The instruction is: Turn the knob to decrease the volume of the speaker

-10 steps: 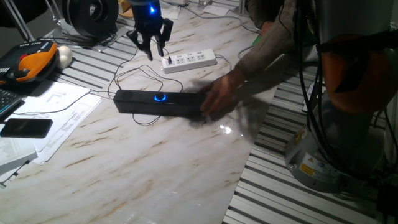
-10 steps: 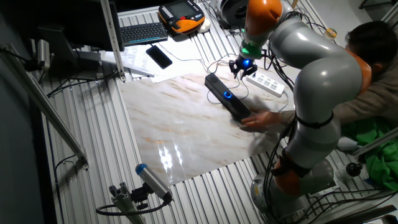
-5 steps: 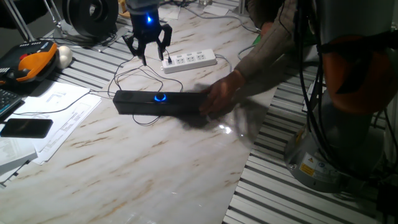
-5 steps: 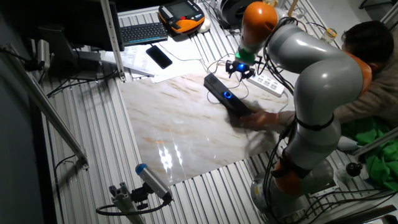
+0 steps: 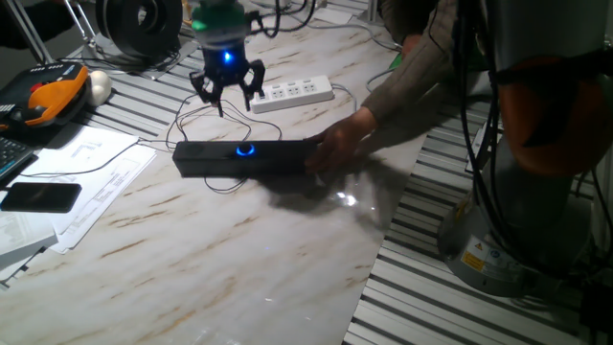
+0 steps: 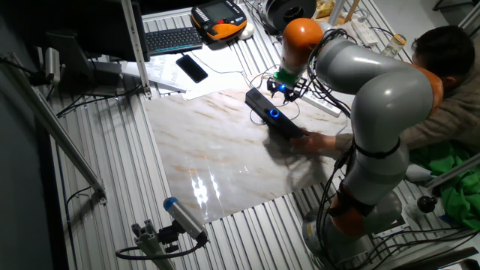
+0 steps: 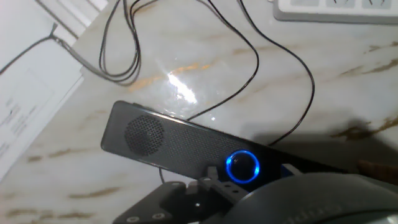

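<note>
Speaker (image 5: 244,157) lies across the marble tabletop (image 5: 239,240) with its knob (image 5: 247,150) glowing mid-bar; the tool (image 5: 228,88) hangs above, fingers spread. A person's hand (image 5: 337,149) grips its far end. Hand view: knob (image 7: 242,165) just beyond the fingers.

A matt black plastic speaker (image 5: 244,157) with a fine mesh grille lies on a glossy, marble-patterned tabletop (image 5: 239,249) that mirrors the overhead light, beside a smooth white plastic power strip (image 5: 292,94) and sheets of paper (image 5: 86,182).
</note>
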`<control>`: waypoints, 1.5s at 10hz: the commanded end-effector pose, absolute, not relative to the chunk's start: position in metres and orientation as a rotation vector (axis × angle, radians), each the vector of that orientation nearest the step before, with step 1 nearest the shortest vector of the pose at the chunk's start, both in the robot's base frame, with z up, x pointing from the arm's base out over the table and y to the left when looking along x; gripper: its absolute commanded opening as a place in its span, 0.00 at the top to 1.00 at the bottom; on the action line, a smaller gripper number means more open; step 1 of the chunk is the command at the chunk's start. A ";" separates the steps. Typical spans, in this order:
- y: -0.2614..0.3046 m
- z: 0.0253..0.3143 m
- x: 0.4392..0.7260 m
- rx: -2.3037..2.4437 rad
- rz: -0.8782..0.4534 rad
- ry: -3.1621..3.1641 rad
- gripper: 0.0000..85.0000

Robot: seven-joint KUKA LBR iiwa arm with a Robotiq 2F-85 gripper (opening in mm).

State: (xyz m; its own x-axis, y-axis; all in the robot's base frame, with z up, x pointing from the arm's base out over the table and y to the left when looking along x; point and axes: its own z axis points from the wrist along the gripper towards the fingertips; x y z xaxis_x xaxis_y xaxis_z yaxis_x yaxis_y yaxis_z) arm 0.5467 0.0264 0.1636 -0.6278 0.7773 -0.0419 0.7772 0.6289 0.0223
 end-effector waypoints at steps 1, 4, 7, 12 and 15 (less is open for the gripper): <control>0.026 0.159 0.548 2.372 -0.029 1.994 0.40; 0.028 0.138 0.547 2.368 -0.031 1.985 0.40; 0.022 0.117 0.552 2.377 -0.033 1.983 0.40; 0.022 0.104 0.563 2.381 -0.009 2.002 0.40; 0.022 0.102 0.569 2.372 -0.022 1.995 0.40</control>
State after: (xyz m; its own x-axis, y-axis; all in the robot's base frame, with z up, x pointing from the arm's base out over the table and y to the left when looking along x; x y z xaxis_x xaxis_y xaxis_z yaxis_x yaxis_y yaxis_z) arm 0.5694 0.0217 0.1019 -0.1687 0.9849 -0.0393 0.9852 0.1697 0.0228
